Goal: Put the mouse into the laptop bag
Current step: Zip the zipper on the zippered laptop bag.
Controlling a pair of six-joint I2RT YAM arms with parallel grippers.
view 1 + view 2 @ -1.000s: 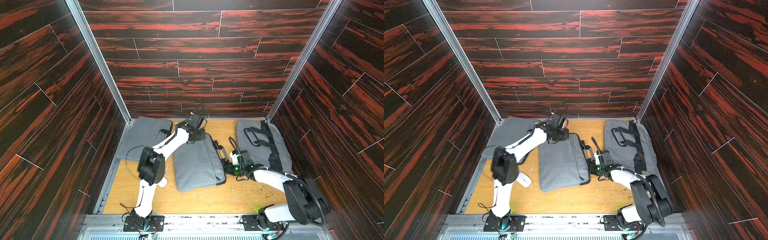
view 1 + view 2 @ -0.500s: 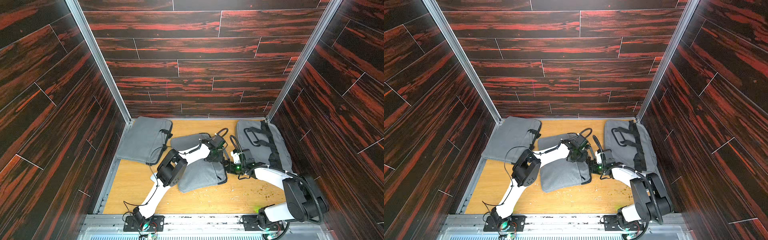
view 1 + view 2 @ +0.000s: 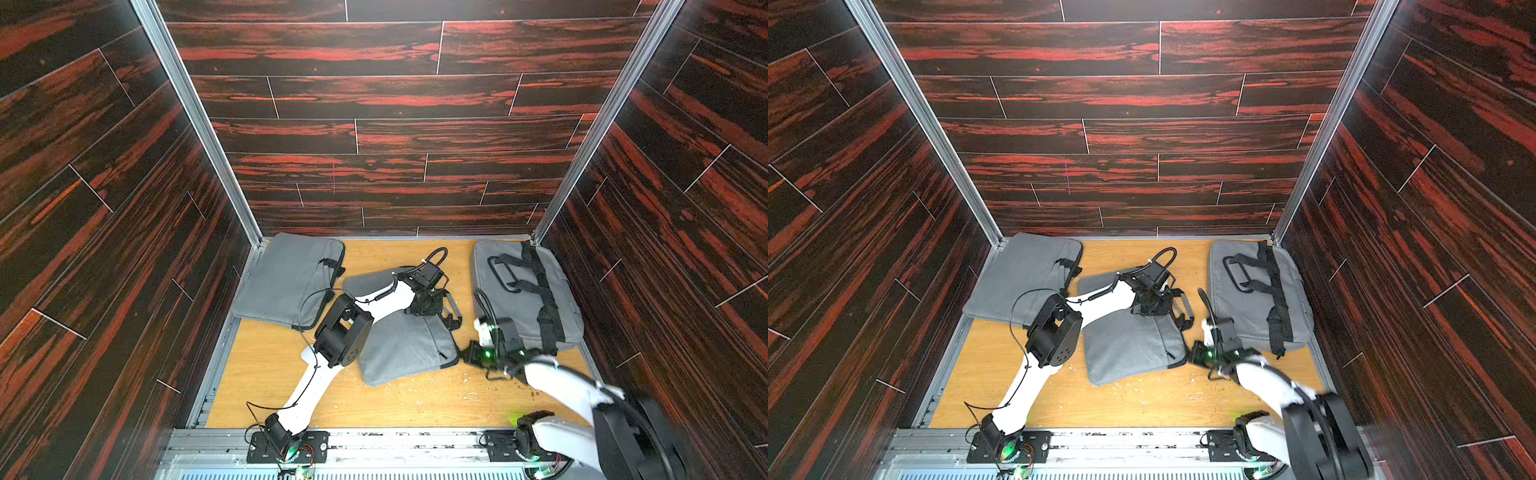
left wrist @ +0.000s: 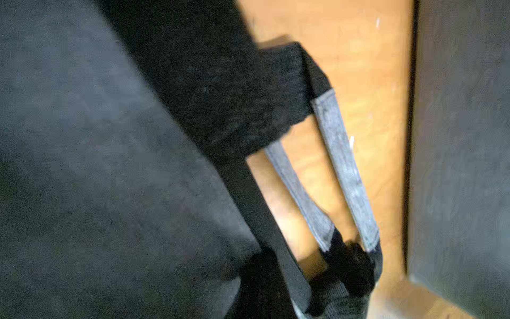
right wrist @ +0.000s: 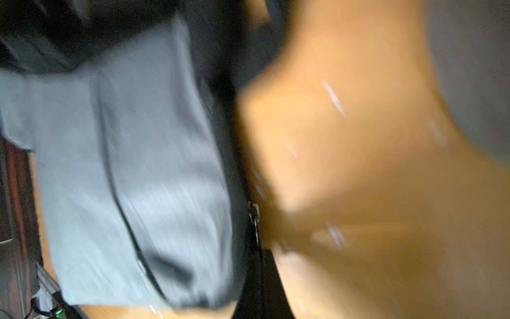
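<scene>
Both closed jaws sit at the middle laptop bag's (image 3: pixel 407 349) handle edge.

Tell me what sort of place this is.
Probably a robot test booth: wood-look panel walls on aluminium posts, two arms bolted to a front rail, three grey laptop bags on a wooden board.

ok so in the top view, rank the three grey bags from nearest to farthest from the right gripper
1. middle bag: centre of the floor, its near corner right at the right gripper.
2. strapped bag: right side, along the wall.
3. plain bag: far left corner.
</scene>
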